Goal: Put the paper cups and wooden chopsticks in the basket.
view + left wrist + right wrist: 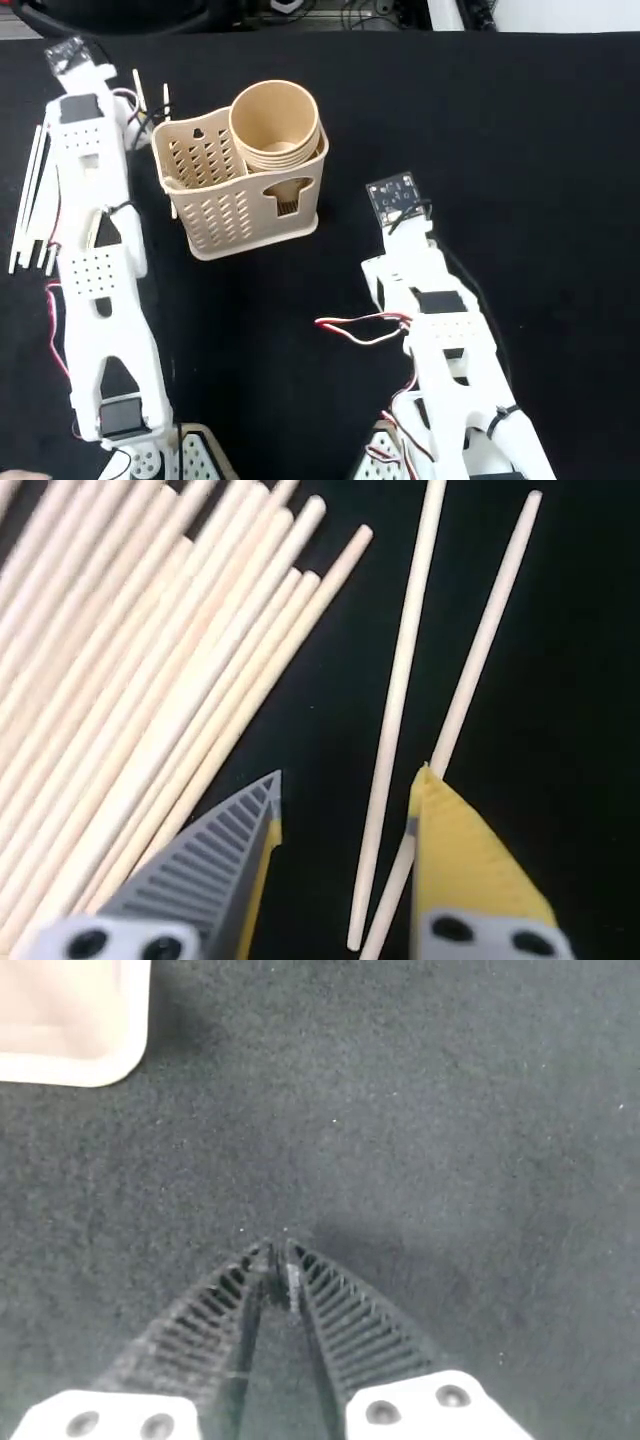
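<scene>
Left gripper (pixel 350 773) spread wide, gripping nothing. One of two loose chopsticks (pixel 400 700) lies in the gap, the other runs under a finger, and the chopstick bundle (pixel 150 660) is just beside. Right gripper (pixel 277 1250) closed tip to tip, empty, low over black cloth (pixel 450 1110), with a basket (pixel 100 1068) corner beyond. The high view adds stacked paper cups (pixel 275 125) standing in one basket compartment.

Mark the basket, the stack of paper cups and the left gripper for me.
basket (pixel 215 210), high view, on its perforated front wall.
paper cups (pixel 272 120), high view, inside the top cup of the stack.
left gripper (pixel 348 775), left wrist view, midway between its open fingertips.
</scene>
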Robot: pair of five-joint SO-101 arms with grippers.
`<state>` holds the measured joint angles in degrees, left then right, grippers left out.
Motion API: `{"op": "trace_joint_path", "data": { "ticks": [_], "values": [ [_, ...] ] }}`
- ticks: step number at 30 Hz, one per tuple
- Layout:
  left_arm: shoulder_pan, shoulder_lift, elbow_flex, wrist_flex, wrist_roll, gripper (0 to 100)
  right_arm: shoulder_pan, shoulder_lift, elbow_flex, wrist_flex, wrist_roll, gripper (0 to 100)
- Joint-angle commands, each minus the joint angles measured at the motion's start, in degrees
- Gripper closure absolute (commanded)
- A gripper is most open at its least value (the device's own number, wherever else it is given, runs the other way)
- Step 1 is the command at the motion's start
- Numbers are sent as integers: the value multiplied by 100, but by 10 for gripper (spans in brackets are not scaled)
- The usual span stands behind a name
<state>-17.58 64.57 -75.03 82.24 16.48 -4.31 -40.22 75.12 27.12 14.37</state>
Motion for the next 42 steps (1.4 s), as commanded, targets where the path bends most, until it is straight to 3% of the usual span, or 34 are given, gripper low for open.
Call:
{"op": "trace_joint_path", "data": {
  "ticks": [1, 7, 15, 21, 23, 30, 42],
  "values": [
    [136, 255, -497, 26, 18, 791, -62, -171, -48, -105, 18, 984],
    [259, 431, -444, 176, 26, 798, -62, -171, -48, -105, 18, 984],
    [163, 360, -505, 589, -18, 971, -62, -171, -48, -105, 18, 984],
    [189, 237, -1596, 1873, -369, 970, -62, -171, -48, -105, 18, 984],
    [154, 211, -1640, 1890, -563, 971, -62, -171, -48, -105, 18, 984],
    [101, -457, 127, 1890, -870, 971, -62, -171, -57, -105, 18, 984],
    [84, -4396, 2756, 1855, -879, 971, -53, -171, -66, -105, 18, 984]
  ]
}}
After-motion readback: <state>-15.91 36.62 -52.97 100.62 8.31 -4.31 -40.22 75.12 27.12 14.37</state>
